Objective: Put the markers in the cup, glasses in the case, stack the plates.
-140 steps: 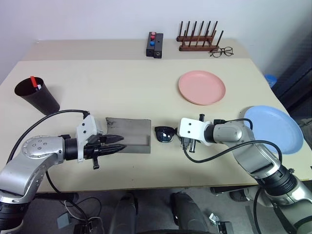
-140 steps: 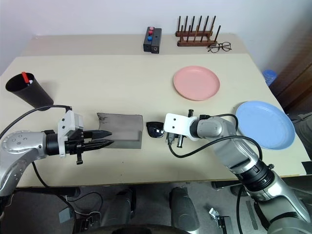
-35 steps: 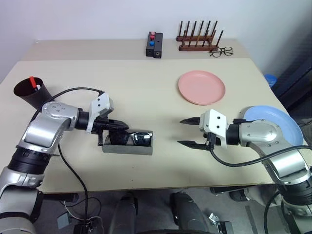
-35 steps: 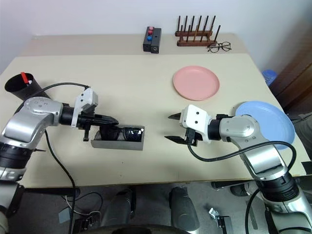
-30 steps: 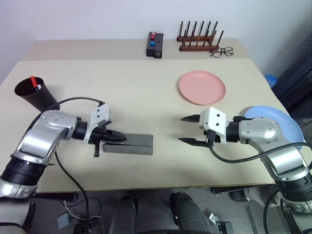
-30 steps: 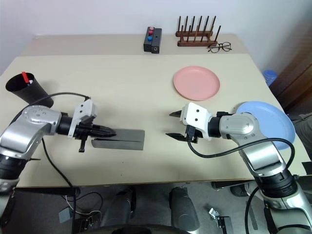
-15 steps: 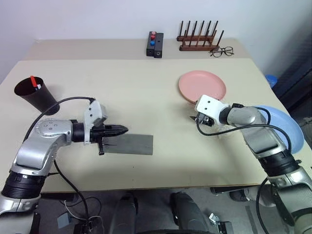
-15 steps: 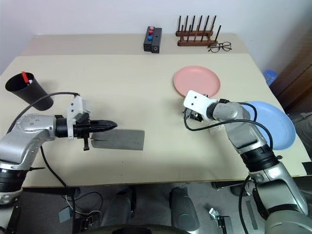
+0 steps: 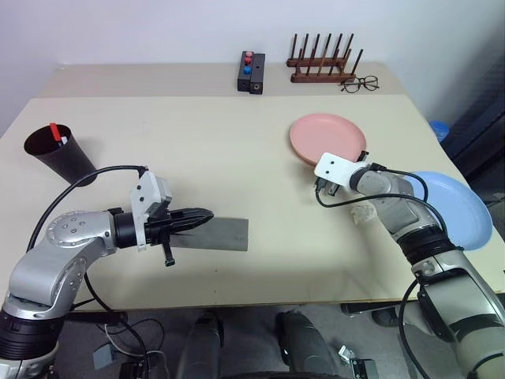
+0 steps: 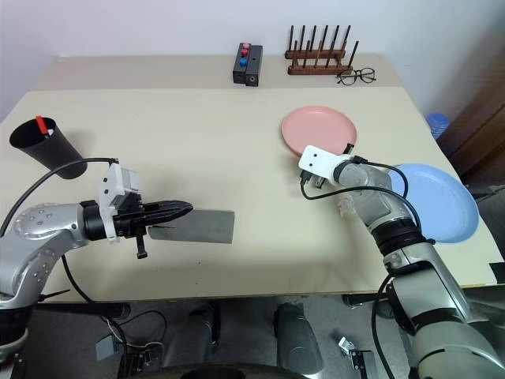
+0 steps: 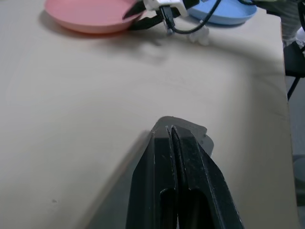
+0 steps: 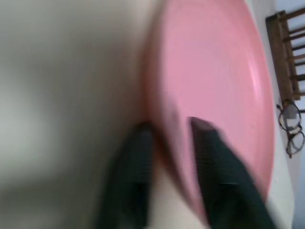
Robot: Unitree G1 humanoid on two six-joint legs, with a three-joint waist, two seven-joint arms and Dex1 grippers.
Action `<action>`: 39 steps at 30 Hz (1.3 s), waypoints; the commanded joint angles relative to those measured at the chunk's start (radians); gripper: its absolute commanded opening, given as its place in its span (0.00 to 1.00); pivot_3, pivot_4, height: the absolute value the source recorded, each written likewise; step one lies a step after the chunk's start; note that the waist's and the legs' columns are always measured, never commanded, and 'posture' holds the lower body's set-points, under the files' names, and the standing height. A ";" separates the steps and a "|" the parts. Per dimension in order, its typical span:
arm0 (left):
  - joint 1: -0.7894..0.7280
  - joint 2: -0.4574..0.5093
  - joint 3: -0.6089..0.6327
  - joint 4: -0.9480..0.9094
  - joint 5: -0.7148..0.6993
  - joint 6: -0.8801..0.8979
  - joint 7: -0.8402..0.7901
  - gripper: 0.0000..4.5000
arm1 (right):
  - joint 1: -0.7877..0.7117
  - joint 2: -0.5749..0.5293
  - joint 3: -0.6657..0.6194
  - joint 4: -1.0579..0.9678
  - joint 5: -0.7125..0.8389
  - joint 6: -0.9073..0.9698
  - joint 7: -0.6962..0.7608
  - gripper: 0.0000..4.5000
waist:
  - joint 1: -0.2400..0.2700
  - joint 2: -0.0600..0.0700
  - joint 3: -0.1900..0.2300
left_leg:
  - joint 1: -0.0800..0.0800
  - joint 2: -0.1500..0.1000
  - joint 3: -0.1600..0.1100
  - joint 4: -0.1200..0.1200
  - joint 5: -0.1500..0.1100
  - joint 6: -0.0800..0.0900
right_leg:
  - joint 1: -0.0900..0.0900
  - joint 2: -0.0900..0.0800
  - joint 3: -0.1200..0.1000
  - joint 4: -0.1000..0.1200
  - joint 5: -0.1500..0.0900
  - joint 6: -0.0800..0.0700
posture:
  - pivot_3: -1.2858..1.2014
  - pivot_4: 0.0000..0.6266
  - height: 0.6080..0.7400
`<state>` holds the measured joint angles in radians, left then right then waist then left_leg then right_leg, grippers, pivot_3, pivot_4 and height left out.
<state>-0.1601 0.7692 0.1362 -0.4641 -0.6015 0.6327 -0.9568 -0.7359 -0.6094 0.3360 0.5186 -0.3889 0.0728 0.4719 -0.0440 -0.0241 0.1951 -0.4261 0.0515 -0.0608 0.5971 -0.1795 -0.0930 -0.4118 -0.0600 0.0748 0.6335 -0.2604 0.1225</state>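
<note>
Right gripper (image 12: pixel 169 129): jaws pinching near rim of pink plate (image 9: pixel 327 139), one finger either side. Blue plate (image 9: pixel 454 207) lies beyond its arm, apart. Left gripper (image 9: pixel 203 215): jaws pressed together, empty, over one end of closed case (image 9: pixel 217 234). Cup (image 9: pixel 57 155) far behind it, red-capped marker (image 9: pixel 57 134) inside.

- The right end effector (image 12: pixel 169 129) has its two black fingers (image 12: pixel 131 171) astride the near rim of the pink plate (image 12: pixel 214 81), one finger on the plate's inner face and the other on the outside of the rim.
- The plate rests on the pale worktop (image 12: pixel 62 90).
- Beyond the plate stand a dark wooden rack (image 12: pixel 286 43) and wire-framed eyeglasses (image 12: pixel 290 129), close beside each other.
</note>
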 commanded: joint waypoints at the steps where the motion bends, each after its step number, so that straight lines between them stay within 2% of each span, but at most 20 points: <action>1: -0.012 -0.031 0.006 -0.057 -0.043 0.013 0.041 0.00 | -0.013 -0.015 -0.027 -0.027 -0.010 -0.034 -0.008 0.01 | -0.001 0.000 0.000 | 0.000 0.000 0.000 0.000 0.000 0.000 | 0.000 0.000 0.000 0.000 0.000 0.000 | 0.52 0.24 1.00; 5: -0.030 -0.081 -0.029 -0.070 -0.031 0.014 0.102 0.00 | 0.020 -0.047 -0.062 -0.106 0.001 -0.021 0.009 0.01 | 0.001 0.000 0.000 | 0.000 0.000 0.000 0.000 0.000 0.000 | 0.001 0.000 0.000 0.000 0.000 0.000 | 0.52 0.24 1.00; 10: -0.079 -0.144 -0.074 -0.032 -0.007 -0.003 0.158 0.00 | 0.132 -0.214 -0.193 -0.370 0.058 0.058 0.142 0.01 | 0.012 0.002 0.001 | 0.000 0.000 0.000 0.000 0.000 0.000 | 0.001 0.000 0.000 0.000 0.000 0.001 | 0.52 0.24 1.00; 13: -0.115 -0.171 -0.096 0.003 -0.009 0.001 0.170 0.00 | 0.243 -0.328 -0.310 -0.525 0.158 0.113 0.269 0.01 | 0.024 0.002 0.001 | 0.000 0.000 0.000 0.001 0.000 0.000 | 0.001 0.000 0.000 0.000 0.000 0.001 | 0.52 0.24 1.00; 15: -0.142 -0.183 -0.118 0.044 0.005 -0.017 0.158 0.00 | 0.407 -0.444 -0.466 -0.633 0.239 0.152 0.401 0.01 | 0.029 0.004 0.000 | 0.001 0.000 0.000 0.001 0.000 0.000 | 0.002 0.000 0.000 0.000 0.000 0.000 | 0.52 0.24 1.00; 17: -0.161 -0.188 -0.131 0.078 0.018 -0.035 0.143 0.00 | 0.548 -0.506 -0.595 -0.706 0.291 0.207 0.488 0.01 | 0.035 0.004 0.000 | 0.002 -0.001 0.000 0.001 0.000 0.000 | 0.003 0.000 0.000 -0.001 -0.001 0.000 | 0.52 0.24 1.00; 22: -0.197 -0.199 -0.159 0.147 0.048 -0.078 0.111 0.00 | 0.870 -0.538 -0.805 -0.795 0.288 0.244 0.598 0.01 | 0.023 0.004 0.000 | 0.003 0.000 0.000 0.004 0.000 0.000 | 0.005 0.000 0.000 -0.001 0.000 0.000 | 0.52 0.24 1.00; 28: -0.214 -0.215 -0.180 0.177 0.066 -0.107 0.087 0.00 | 0.899 -0.524 -0.794 -0.771 0.267 0.274 0.527 0.01 | 0.002 0.005 0.000 | 0.003 0.000 0.000 0.009 -0.001 0.001 | 0.006 -0.001 0.000 0.000 0.000 -0.001 | 0.52 0.24 1.00; 31: -0.212 -0.218 -0.175 0.176 0.063 -0.105 0.083 0.00 | 0.887 -0.526 -0.766 -0.745 0.255 0.262 0.491 0.21 | 0.002 0.005 0.000 | 0.002 -0.001 0.000 0.011 -0.002 0.002 | 0.006 -0.001 0.000 0.000 0.000 -0.001 | 0.52 0.24 1.00; 35: -0.196 -0.210 -0.157 0.172 0.061 -0.102 0.085 0.00 | 0.838 -0.512 -0.758 -0.804 0.332 0.305 0.516 0.65 | 0.002 0.005 0.000 | 0.001 -0.001 0.000 0.011 -0.002 0.002 | 0.007 -0.001 0.000 0.000 0.000 -0.001 | 0.52 0.24 1.00; 39: -0.184 -0.203 -0.138 0.170 0.065 -0.105 0.100 0.00 | 0.741 -0.471 -0.674 -0.862 0.431 0.357 0.534 0.65 | 0.000 0.004 -0.001 | 0.001 -0.001 0.000 0.011 -0.002 0.002 | 0.007 -0.001 0.000 0.000 0.000 -0.001 | 0.52 0.24 1.00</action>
<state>-0.3448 0.5585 -0.0347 -0.2752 -0.5344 0.5411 -0.8643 0.0349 -1.1041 -0.3698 -0.2962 -0.0041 0.4133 1.0012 -0.0439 -0.0197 0.1946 -0.4246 0.0510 -0.0607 0.6085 -0.1813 -0.0904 -0.4051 -0.0607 0.0750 0.6336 -0.2601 0.1217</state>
